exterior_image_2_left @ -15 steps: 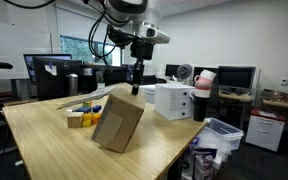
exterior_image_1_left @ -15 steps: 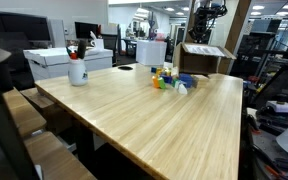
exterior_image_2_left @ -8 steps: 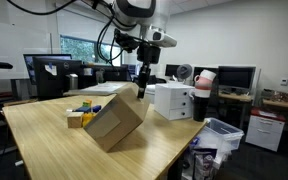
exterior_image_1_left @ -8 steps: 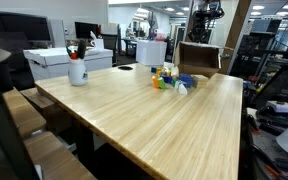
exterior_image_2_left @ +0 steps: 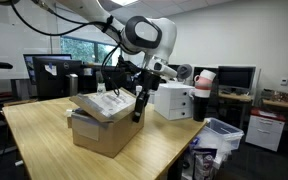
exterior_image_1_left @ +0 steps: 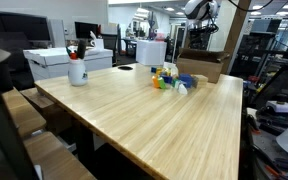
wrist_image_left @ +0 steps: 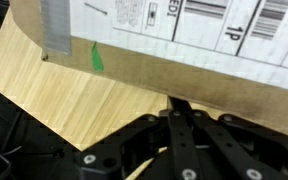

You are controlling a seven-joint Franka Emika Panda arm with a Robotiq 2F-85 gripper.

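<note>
A brown cardboard box (exterior_image_2_left: 102, 130) rests flat on the wooden table (exterior_image_2_left: 39, 140), with a white shipping label (exterior_image_2_left: 106, 103) on its upper face. My gripper (exterior_image_2_left: 137, 108) is shut and points down against the box's side, beside the table's edge. The wrist view has the box (wrist_image_left: 154, 65) across the top, with its label (wrist_image_left: 184, 18), a strip of grey tape (wrist_image_left: 56, 25) and a green mark (wrist_image_left: 96, 57). There my shut gripper (wrist_image_left: 180, 107) touches the box's lower edge with nothing between the fingers. In an exterior view the box (exterior_image_1_left: 202, 64) sits at the table's far end under the arm (exterior_image_1_left: 198, 9).
Colourful toy blocks (exterior_image_1_left: 167, 78) lie by the box. A white cup of pens (exterior_image_1_left: 77, 70) stands at the table's other side. Beyond the table edge are a white drawer unit (exterior_image_2_left: 174, 101), a bin (exterior_image_2_left: 219, 135) on the floor and monitors (exterior_image_2_left: 234, 76).
The box was balanced on an edge, tilted. It has tipped over and now lies flat. My shut gripper has come down and across with it.
</note>
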